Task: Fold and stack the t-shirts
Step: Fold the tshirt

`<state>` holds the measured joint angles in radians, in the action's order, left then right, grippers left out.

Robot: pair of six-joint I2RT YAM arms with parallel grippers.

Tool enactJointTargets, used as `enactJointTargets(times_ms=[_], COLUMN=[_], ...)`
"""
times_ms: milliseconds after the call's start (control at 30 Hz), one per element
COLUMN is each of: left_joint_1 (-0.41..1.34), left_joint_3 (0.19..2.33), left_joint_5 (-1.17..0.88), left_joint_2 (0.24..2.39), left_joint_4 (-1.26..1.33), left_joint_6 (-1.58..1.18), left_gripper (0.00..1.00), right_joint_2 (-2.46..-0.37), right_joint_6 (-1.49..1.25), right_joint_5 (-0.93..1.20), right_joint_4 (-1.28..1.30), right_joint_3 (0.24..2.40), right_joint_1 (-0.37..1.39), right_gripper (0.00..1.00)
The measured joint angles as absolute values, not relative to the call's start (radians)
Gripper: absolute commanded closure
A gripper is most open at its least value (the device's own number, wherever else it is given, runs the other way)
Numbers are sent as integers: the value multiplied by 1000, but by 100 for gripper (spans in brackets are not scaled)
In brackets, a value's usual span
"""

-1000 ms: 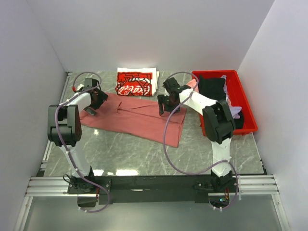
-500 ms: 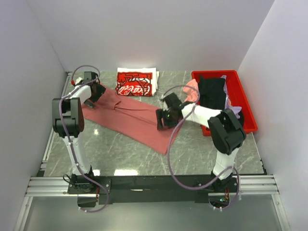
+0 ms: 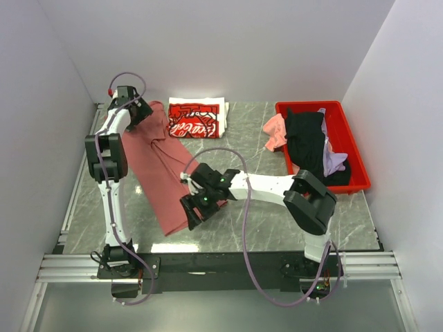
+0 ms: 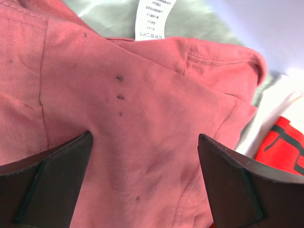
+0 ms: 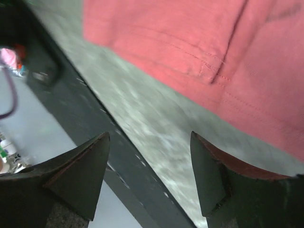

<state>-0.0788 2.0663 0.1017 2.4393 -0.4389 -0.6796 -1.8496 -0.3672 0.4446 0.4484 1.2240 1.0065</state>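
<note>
Grey marble table (image 3: 291, 207), white walls | step, as I judge: laying flat the dusty-rose t-shirt (image 3: 156, 173), which lies along the left side | left gripper (image 3: 136, 111) spread over collar end, right gripper (image 3: 192, 211) spread at near hem, both empty | next: probably pinch both ends, fold.

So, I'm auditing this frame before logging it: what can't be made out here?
- Left wrist view: the print on the care label of the dusty-rose t-shirt is too small to read.
- Top view: whatever lies under the black t-shirt in the red bin is covered by it.
- Top view: the right gripper is too small and dark to separate its fingertips.
</note>
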Motion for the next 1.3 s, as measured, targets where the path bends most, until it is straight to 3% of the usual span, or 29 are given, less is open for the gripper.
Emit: enactJointTargets(times_ms=[200,433,533,667,900,1167,1300], left_joint_1=[-80,-79,-69,-17,210,480,580], left_joint_3=[2164,2068,1927,1633,1046,677,577], left_joint_5=[1,-14,20,98,203,269,255], left_joint_2=[2500,2408,2247,1876,1238,1011,902], left_joint_4=[-438,-478,-524,-535,-531,-793,-857], left_joint_6=[-583,-557,-564,-617,-842,-1153,-1290], left_gripper=[1,1,1,1,1,1,8], right_joint_2=[-1872,-1793,-1717,-1624,-1581,-1548,-1546], right_joint_6=[-315,-316,-326,-350,-378,-388,-396], right_joint_5=[471,422,390,350,278,274,271], right_joint_4=[471,495,481,454,441,407,390], right_joint_3=[1331,1329,1294,1229,1120,1050,1030], right_joint_1=[1010,955,892,797,725,719,719], right_gripper=[22,18,16,13,12,11,11])
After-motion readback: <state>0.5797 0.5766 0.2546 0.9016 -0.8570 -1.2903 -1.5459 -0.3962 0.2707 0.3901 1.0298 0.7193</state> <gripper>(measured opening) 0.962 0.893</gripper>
